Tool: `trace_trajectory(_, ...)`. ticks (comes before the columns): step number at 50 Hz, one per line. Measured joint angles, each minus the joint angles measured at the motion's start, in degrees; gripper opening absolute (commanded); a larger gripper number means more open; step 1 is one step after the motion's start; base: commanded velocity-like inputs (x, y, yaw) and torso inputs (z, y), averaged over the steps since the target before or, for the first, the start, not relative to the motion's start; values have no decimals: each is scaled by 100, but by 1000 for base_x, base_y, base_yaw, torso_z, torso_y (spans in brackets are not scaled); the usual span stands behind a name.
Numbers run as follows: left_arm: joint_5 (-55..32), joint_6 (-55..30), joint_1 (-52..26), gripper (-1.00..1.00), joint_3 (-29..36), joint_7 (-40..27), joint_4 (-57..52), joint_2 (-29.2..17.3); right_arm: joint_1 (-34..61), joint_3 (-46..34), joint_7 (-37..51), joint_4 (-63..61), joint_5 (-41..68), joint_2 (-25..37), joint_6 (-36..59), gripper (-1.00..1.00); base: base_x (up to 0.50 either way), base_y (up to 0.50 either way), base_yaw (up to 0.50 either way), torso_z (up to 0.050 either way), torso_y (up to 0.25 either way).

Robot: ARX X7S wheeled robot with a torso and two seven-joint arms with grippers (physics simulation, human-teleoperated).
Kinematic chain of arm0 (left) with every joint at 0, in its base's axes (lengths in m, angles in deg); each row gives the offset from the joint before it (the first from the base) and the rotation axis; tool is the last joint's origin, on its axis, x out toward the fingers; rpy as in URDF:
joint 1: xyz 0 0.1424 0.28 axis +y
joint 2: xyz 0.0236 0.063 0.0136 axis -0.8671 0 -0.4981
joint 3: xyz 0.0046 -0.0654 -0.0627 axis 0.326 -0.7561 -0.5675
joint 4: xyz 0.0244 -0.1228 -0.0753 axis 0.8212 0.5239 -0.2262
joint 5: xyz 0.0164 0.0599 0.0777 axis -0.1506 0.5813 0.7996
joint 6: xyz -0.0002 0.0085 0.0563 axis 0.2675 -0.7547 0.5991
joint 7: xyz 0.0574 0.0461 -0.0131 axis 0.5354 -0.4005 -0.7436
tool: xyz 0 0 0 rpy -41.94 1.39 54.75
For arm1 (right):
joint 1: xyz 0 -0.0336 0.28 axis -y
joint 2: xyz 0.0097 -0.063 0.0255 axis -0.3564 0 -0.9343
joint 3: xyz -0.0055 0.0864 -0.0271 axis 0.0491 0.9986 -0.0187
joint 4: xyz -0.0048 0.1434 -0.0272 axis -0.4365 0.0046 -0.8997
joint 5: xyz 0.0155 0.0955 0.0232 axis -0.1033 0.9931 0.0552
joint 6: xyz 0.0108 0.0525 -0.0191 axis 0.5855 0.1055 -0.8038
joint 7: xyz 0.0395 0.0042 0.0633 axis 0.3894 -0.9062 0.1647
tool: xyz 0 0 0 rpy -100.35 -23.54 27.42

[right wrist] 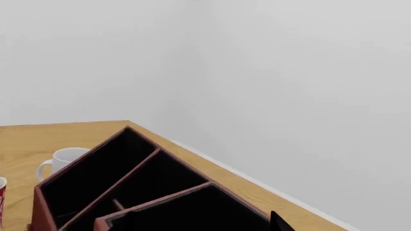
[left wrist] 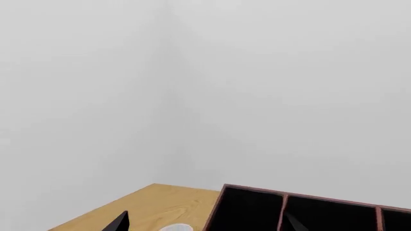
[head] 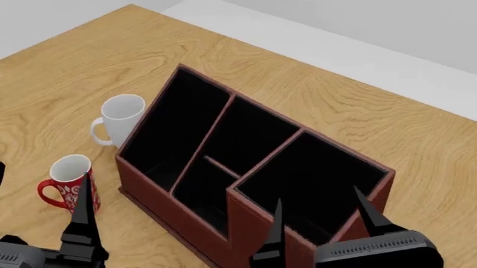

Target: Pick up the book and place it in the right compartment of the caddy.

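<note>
mugs [head: 119,120]: 2 | caddy [head: 253,167]: 1 | hands [head: 324,223]: 2

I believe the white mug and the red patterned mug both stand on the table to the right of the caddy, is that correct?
Not quite: the head view shows the white mug and the red patterned mug standing on the table to the left of the caddy, not the right.

The caddy [head: 194,223] is reddish-brown, black inside; one mug [head: 120,118] white; another mug [head: 67,181] red, white-patterned; table [head: 358,111] light woodgrain.
</note>
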Motion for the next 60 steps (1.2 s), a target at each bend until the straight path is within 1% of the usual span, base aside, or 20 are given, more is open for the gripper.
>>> trace_trajectory(7, -12, -2, -2, 100, 3, -19, -8, -17, -6, 0, 33, -7, 1, 3, -6, 100, 0, 0, 495, 0, 0)
trace_trajectory(28, -207, -73, -11, 100, -115, -72, -121, -82, 183, 113, 50, -137, 355, -78, 273, 100, 38, 29, 0, 0, 0)
trace_trajectory(30, -233, -81, -9, 100, -137, -79, -140, -89, 283, 103, 87, -282, 426, -76, 535, 100, 1, 9, 0, 0, 0)
trace_trajectory(32, -262, -91, -7, 100, -164, -88, -160, -97, 461, 187, 138, -479, 622, -125, 996, 100, 0, 0, 0, 0, 0)
trace_trajectory(37, -350, -113, -4, 100, -244, -107, -210, -119, 1203, 428, 386, -1154, 1206, -317, 2677, 100, 0, 0, 0, 0, 0)
trace_trajectory(39, -395, -125, -3, 100, -283, -114, -233, -130, 1545, 567, 693, -1314, 1682, -370, 3334, 100, 0, 0, 0, 0, 0)
trace_trajectory(41, -441, -132, -5, 100, -327, -120, -247, -141, 1893, 725, 1256, -1318, 2379, -383, 3870, 100, 0, 0, 0, 0, 0)
trace_trajectory(44, -514, -136, -14, 100, -399, -123, -255, -158, 2399, 842, 2399, -1151, 3735, -359, 4466, 100, 0, 0, 0, 0, 0)
trace_trajectory(47, -587, -140, -26, 100, -470, -121, -252, -180, 2876, 752, 3559, -904, 5307, -287, 4756, 100, 0, 0, 0, 0, 0)
trace_trajectory(53, -789, -145, -33, 100, -665, -102, -255, -240, 3796, 161, 5526, -421, 7971, -49, 4670, 100, 0, 0, 0, 0, 0)
trace_trajectory(56, -910, -156, -30, 100, -769, -87, -261, -275, 4256, -290, 6189, -224, 9000, 118, 4412, 100, 0, 0, 0, 0, 0)
trace_trajectory(60, -1077, -171, -1, 100, -898, -56, -302, -328, 4867, -970, 6812, -17, 10102, 359, 3978, 100, 0, 0, 0, 0, 0)
